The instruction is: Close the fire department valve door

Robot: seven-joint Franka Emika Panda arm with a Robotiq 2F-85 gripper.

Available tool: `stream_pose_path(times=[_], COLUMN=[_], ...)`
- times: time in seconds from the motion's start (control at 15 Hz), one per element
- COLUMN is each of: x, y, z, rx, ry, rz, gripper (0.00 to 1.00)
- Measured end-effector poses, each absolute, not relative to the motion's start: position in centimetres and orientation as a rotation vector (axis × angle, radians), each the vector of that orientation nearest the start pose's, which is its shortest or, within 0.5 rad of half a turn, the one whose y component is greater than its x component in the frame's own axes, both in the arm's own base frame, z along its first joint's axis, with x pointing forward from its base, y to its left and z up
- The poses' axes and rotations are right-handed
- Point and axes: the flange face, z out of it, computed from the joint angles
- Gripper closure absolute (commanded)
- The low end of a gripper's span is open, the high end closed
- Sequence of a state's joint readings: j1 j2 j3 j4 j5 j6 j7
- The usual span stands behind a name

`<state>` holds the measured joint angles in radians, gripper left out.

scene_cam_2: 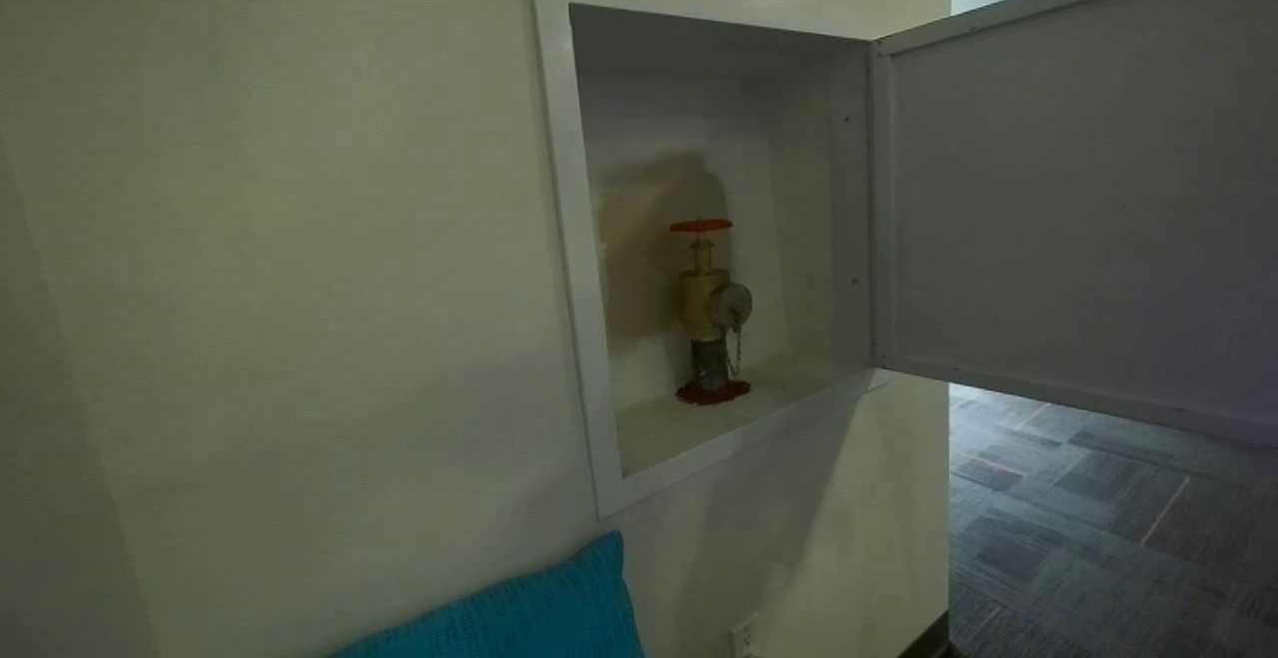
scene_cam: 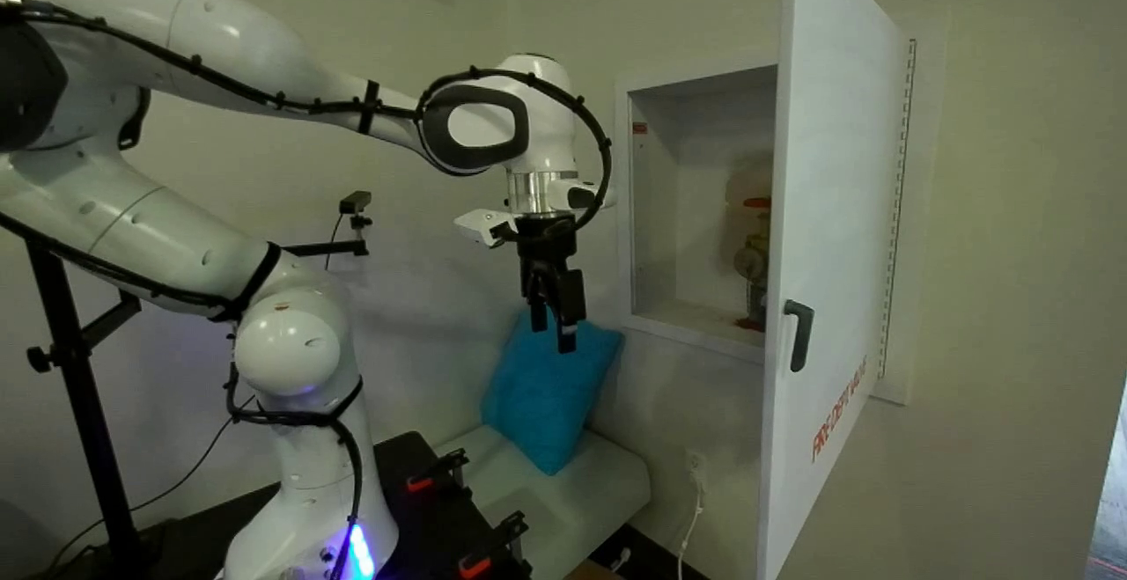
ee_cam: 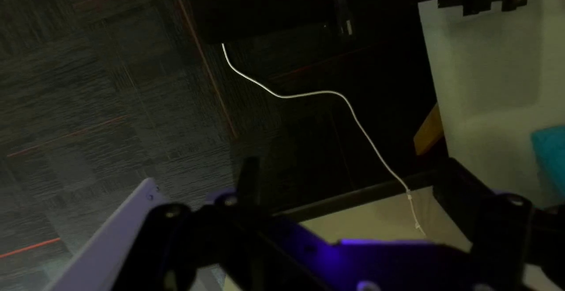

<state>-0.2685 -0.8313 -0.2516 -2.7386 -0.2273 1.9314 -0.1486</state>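
The fire department valve door (scene_cam: 836, 210) is a white panel swung wide open on its hinge, standing out from the wall. Its dark latch handle (scene_cam: 799, 335) and red lettering face an exterior view. Its plain inner side (scene_cam_2: 1088, 199) also shows in an exterior view. In the wrist view a pale panel edge (ee_cam: 110, 238), apparently the door, lies at lower left. My gripper (scene_cam: 553, 334) points down in front of the wall, on the cabinet-opening side of the door and apart from it. In the wrist view its fingers (ee_cam: 348, 176) are spread with nothing between them.
The wall cabinet (scene_cam_2: 584, 239) holds a brass valve (scene_cam_2: 704, 289) with a red wheel. A blue cushion (scene_cam: 550, 395) leans on a pale bench (scene_cam: 607, 483) below. A white cable (ee_cam: 309, 93) runs across the floor to a wall outlet. A black stand (scene_cam: 84, 386) is behind the arm.
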Motion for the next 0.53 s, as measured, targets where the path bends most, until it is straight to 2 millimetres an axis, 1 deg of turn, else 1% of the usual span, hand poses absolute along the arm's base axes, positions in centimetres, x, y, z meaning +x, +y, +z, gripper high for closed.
stream_pose_path(times=[0.53], x=[21.4], y=[-26.1], z=[47.5], rx=[-2.992], ry=[0.764], rz=[-0.245], gripper=[0.0])
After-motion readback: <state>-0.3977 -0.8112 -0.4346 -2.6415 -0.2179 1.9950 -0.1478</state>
